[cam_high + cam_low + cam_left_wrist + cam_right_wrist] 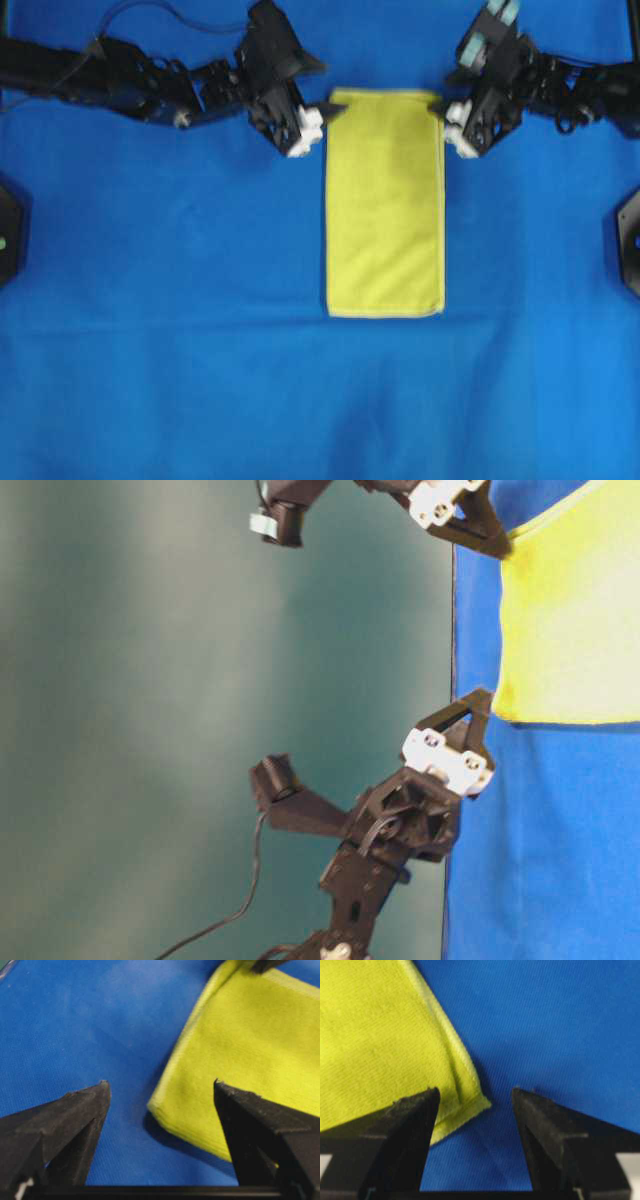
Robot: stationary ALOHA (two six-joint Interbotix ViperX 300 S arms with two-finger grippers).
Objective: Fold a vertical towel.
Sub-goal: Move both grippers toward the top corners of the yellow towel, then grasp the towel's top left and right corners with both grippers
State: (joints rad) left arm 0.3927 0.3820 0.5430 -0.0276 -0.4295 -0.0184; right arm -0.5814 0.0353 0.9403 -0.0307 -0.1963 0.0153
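Overhead exterior view, left to right: left gripper [318, 122] sits at the towel's [385, 205] upper-left corner, right gripper [448, 118] at the upper-right corner. The towel lies flat and long-ways on the blue cloth [160, 330], running away from both grippers toward the near edge of the view.

Left wrist view: the fingers [75, 1120] are spread wide with nothing between them; the towel corner sits inside the gap, nearer the right-hand finger, no contact that I can tell. Right wrist view: the fingers [402, 1125] are also wide apart and empty; the hemmed corner pokes into the gap just beside the left-hand finger.

Step looks like pre-grasp, both corners lined up, fold not started. Next move likely calls for both to drop onto the cloth and pinch a corner each, catching the towel only, not the blue cloth.

Pose: both arms reach inward from the sides, angled toward the towel's top edge, fingertips low over the surface.
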